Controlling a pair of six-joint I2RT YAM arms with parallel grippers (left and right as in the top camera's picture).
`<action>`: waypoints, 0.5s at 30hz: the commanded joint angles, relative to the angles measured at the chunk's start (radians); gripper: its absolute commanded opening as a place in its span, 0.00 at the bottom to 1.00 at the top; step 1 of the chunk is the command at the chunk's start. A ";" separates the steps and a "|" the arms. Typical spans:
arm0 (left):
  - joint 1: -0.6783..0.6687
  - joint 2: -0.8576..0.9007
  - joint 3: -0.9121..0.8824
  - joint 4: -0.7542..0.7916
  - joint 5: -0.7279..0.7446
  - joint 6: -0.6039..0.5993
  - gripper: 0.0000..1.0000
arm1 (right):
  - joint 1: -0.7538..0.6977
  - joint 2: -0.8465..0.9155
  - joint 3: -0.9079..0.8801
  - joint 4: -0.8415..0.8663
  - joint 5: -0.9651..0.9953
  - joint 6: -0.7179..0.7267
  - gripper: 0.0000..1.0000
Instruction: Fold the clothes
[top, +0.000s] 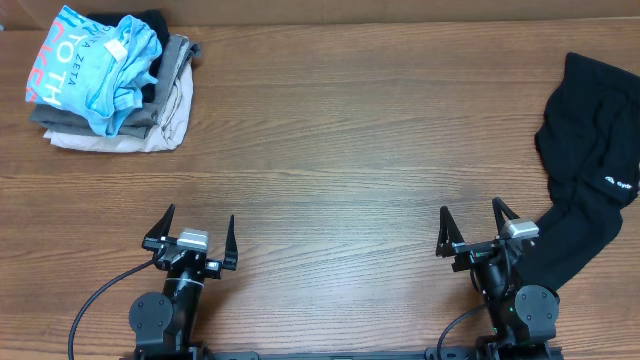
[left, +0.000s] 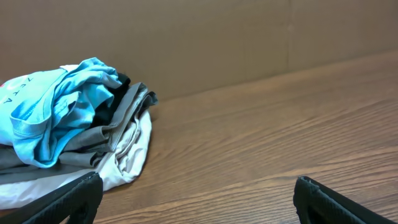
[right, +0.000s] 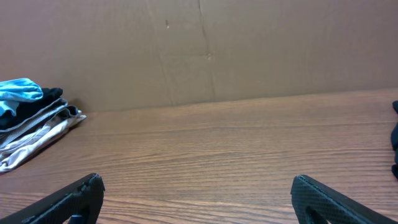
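Wooden table (top: 330, 130), overhead view: black garment (top: 590, 170) lies crumpled along the right edge, just beside the right gripper (top: 470, 208), jaws wide and empty. Left gripper (top: 200, 215) equally wide, empty. Folded pile (top: 110, 85) at far-left corner.

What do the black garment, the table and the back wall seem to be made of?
The black garment: soft matte fabric, maybe knit; it lies limp in folds.
The table: wood or wood-look laminate, slight sheen; grain lines show.
The back wall: likely cardboard; flat brown, with a vertical seam.
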 joint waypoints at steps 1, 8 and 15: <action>-0.006 -0.012 -0.013 0.005 -0.005 -0.010 1.00 | 0.003 -0.012 -0.010 0.007 0.010 0.003 1.00; -0.006 -0.012 -0.013 0.006 -0.005 -0.010 1.00 | 0.003 -0.012 -0.010 0.055 0.010 0.003 1.00; -0.006 -0.012 -0.013 0.006 0.004 -0.010 1.00 | 0.003 -0.012 -0.010 0.093 0.006 0.003 1.00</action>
